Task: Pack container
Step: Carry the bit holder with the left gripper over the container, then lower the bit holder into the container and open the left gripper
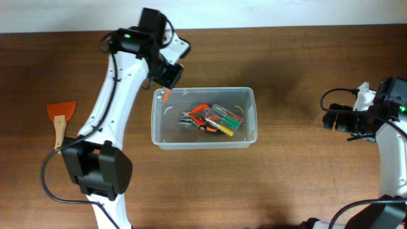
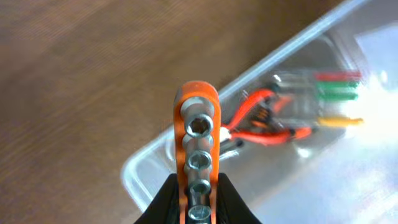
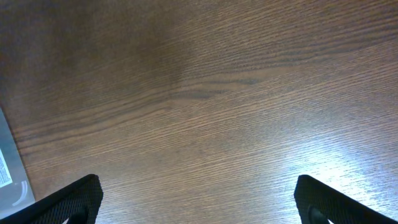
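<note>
The container (image 1: 250, 114), a clear shallow bin, sits mid-table with orange-handled pliers (image 1: 198, 118) and a pack of red, green and yellow screwdrivers (image 1: 227, 120) inside. My left gripper (image 1: 168, 84) hovers over its far left corner, shut on an orange socket rail (image 1: 165, 95). The left wrist view shows this rail (image 2: 199, 134) with silver sockets clamped between the black fingers (image 2: 163, 202), its tip above the container corner (image 2: 138, 171), with the pliers (image 2: 264, 124) beyond. My right gripper (image 1: 329, 119) is open over bare wood to the container's right, its fingertips (image 3: 71, 200) wide apart and empty.
An orange scraper (image 1: 61, 114) with a wooden handle lies on the table at the far left. A grey edge (image 3: 7, 168) shows at the left border of the right wrist view. The left arm's base (image 1: 95, 166) stands at the front left.
</note>
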`<state>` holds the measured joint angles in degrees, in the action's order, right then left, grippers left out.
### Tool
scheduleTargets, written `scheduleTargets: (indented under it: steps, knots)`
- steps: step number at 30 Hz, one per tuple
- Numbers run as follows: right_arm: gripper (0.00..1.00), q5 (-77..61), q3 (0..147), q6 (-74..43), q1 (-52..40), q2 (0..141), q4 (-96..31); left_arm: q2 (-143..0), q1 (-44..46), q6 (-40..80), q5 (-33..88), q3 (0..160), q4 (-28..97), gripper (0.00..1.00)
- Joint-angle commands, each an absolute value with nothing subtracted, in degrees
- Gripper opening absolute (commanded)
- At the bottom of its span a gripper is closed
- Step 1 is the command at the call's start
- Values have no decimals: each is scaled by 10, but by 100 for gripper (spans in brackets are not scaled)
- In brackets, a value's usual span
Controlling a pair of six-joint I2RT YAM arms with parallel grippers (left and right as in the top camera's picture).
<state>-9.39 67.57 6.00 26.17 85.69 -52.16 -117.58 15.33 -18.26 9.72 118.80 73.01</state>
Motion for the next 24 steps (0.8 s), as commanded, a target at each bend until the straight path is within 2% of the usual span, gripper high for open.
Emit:
scheduleTargets:
  steps: [1,12,24]
  knots:
    - [99,-99,675,55,263,857,-520,-1176,178,-239,107,1203,762,2]
    - [99,-99,675,55,263,857,-520,-1176,203,-272,108,1200,861,2]
    - [99,-99,675,55,263,857,-520,-1179,203,-271,111,1170,811,2]
